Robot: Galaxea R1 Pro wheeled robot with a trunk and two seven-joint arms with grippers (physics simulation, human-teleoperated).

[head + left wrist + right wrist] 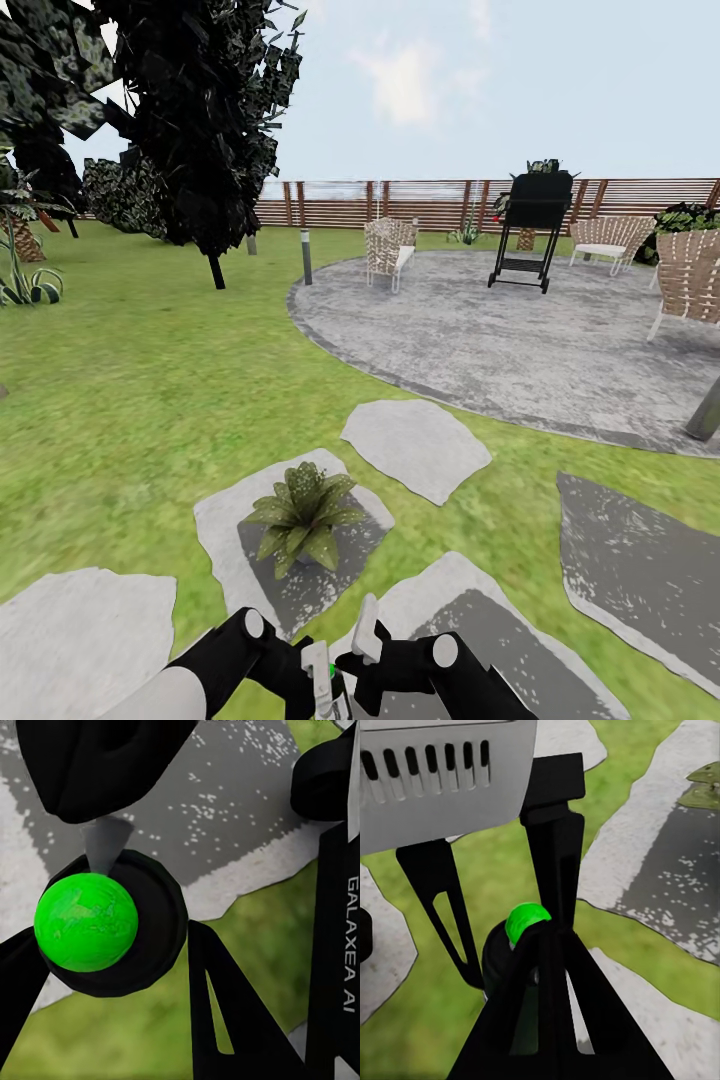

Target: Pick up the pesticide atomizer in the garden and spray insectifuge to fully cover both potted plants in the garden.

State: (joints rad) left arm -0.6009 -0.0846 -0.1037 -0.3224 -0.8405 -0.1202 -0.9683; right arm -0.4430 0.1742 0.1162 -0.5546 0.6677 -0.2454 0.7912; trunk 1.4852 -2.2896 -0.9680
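Garden lawn w/ grey stepping stones [415, 445], round patio [520, 340] behind, slatted fence [420, 203] at the back, grill [530, 230] and wicker chairs on the paving.

One plant [303, 512], a low green rosette, sits on the stone just ahead of the arms. Second plant: can't pick it out for sure.

Atomizer [325, 690] is at the bottom edge of the head view, between the two grippers, green ball top up. Left gripper [300, 665] and right gripper [360, 650] both crowd it; which one bears it, can't tell. Jaws open or closed: can't tell for either.

Handling, my guess: small, light, rigid plastic, smooth and round so prob. slippery and apt to twist in the fingers. Best hold looks like across the dark body, below the nozzle, keeping the head free to point at the leaves.

Views differ: head view gives bottle-to-plant layout. Left wrist looks down on a bright green ball [86, 921] seated in a dark round rim, a black finger [232, 1020] beside it. Right wrist shows the same green cap [526, 921] behind its fingers, plus leaf tips [705, 784] at the frame edge.
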